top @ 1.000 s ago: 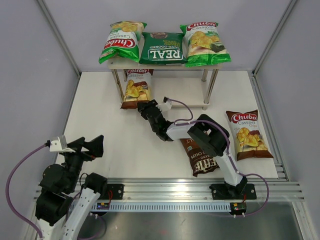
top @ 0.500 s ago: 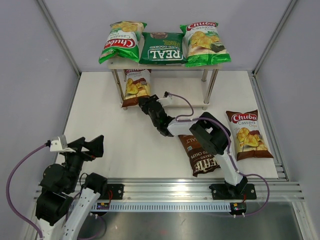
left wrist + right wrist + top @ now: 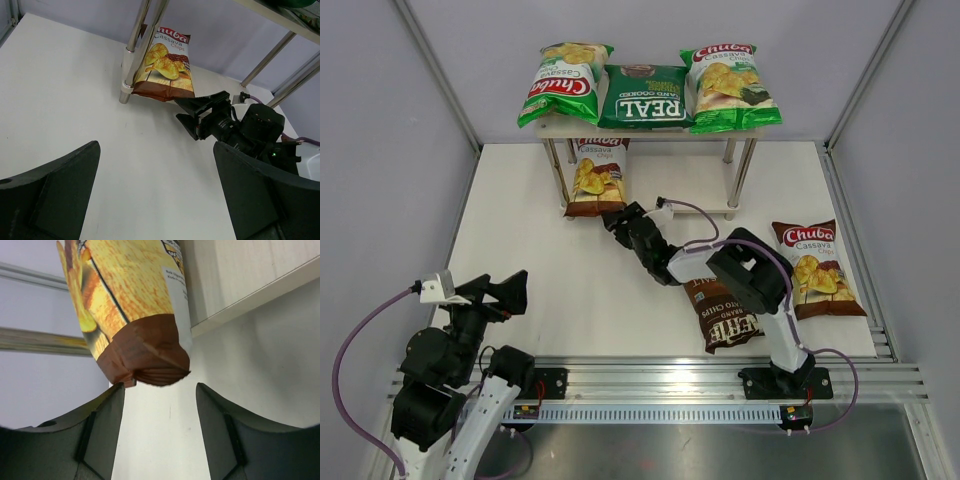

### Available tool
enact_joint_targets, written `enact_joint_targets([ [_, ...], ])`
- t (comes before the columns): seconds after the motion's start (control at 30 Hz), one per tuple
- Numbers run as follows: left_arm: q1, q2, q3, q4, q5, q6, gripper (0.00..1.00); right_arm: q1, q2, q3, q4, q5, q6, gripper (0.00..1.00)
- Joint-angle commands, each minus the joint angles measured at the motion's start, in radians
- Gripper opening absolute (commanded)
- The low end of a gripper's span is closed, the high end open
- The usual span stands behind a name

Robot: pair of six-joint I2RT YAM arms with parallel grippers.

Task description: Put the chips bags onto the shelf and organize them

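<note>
The shelf (image 3: 690,186) stands at the back. Its top tier holds a light-green Chuba bag (image 3: 565,80), the dark-green REAL bag (image 3: 643,97) and a second light-green Chuba bag (image 3: 728,86). A brown-and-white Chuba bag (image 3: 597,175) lies on the lower tier at the left, its brown end overhanging the front edge. My right gripper (image 3: 620,217) is open and empty just in front of that end (image 3: 145,360), not touching it. A second brown-and-white Chuba bag (image 3: 817,268) and the dark-brown Kettle bag (image 3: 725,312) lie on the table at the right. My left gripper (image 3: 495,292) is open and empty.
The right arm's links lie over the Kettle bag's top. The shelf's front-left leg (image 3: 135,50) stands beside the lower bag (image 3: 165,65). The lower board (image 3: 235,280) is bare to the right of that bag. Grey walls close in both sides.
The brown-and-white bag on the lower tier has turned straighter, with the right gripper in front of it. The gripper has since drawn back a little. The left arm has not moved.
</note>
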Motion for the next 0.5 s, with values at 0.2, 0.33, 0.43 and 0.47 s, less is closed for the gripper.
enact_joint_targets([
  [0.2,-0.002,-0.024,0.001,0.048,0.032,0.016,0.99,-0.004,-0.260,-0.153,0.074,-0.098,-0.146,0.77],
  [0.33,-0.002,0.070,0.015,0.054,0.081,0.003,0.99,-0.004,-0.435,-0.272,-0.001,-0.119,-0.203,0.88],
  [0.43,-0.002,0.167,0.031,0.038,0.102,-0.024,0.99,-0.006,-0.577,-0.352,-0.134,-0.124,-0.273,0.99],
  [0.47,-0.002,0.190,0.034,0.028,0.086,-0.056,0.99,-0.004,-0.614,-0.370,-0.186,-0.119,-0.319,1.00],
])
